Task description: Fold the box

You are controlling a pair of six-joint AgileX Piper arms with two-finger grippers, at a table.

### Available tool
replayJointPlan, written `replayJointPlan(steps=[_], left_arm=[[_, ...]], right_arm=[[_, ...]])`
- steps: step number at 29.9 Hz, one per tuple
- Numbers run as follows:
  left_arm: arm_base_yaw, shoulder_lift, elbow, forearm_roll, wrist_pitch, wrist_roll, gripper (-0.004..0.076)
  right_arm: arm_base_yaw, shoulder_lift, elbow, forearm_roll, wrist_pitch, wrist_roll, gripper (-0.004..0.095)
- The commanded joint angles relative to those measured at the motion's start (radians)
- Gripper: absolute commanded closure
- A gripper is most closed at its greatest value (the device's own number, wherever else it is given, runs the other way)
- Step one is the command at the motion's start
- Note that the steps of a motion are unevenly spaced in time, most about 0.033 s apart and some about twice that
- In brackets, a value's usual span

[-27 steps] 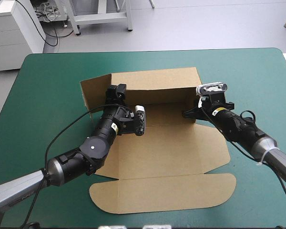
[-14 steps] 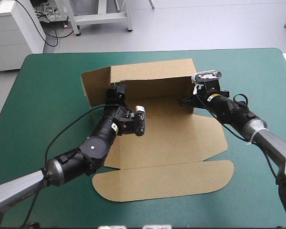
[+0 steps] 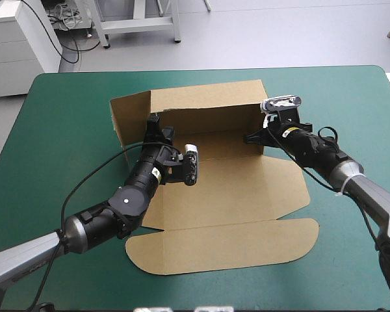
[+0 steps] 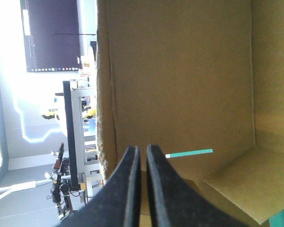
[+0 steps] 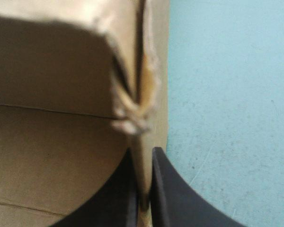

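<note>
The box [image 3: 234, 188], a cut sheet of brown cardboard that is folded only in part, lies in the middle of the worktop [image 3: 65, 117], on its teal-green cover [image 3: 351, 97]. Its long wall [image 4: 180, 71] stands up at the far side. This wall runs from left to right across the worktop, about parallel to the far edge, and the open side of the tray points toward the robot. From this wall the floor panel and then the lid [image 3: 221, 257], a wide flap with rounded corners, lie flat toward the near edge. So the sheet as a whole stretches from far to near.

The left gripper [image 3: 160, 122] is inside the tray, at the left end of the long wall, where a short side flap [image 3: 130, 120] stands out at an angle. Its jaws are almost together, with only a narrow slit between them, and brown board shows in this slit. Ahead of the jaws the inner face of the long wall fills the view. A thin slot [image 4: 189, 152] in the board, just beside the tips, lets the cover show through.

The right gripper [image 3: 252, 138] is at the other end of the long wall. Its jaws are clamped on the short upright side wall [image 5: 154, 47], whose thin edge passes between them. The inside of the tray is on one side of the jaws and bare cover on the other.
</note>
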Motion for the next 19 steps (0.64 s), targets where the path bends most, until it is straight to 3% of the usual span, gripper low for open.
replayJointPlan(steps=[1,9,15,19], left_arm=[[-0.006,-0.038,-0.032,-0.009,0.037,0.055,0.0721],[0.096,-0.031,-0.237,-0.658,0.001,0.478,0.0722],[0.317,-0.016,-0.490,-1.253,0.107,0.851,0.0722],[0.490,-0.016,-0.611,-1.554,0.186,0.897,0.0723]], right_arm=[[-0.007,-0.040,-0.038,0.007,-0.062,0.002,0.0924],[-0.007,-0.040,-0.038,0.007,-0.064,0.002,0.0924],[-0.007,-0.040,-0.038,0.007,-0.064,0.002,0.0924],[-0.007,-0.040,-0.038,0.007,-0.063,0.002,0.0924]])
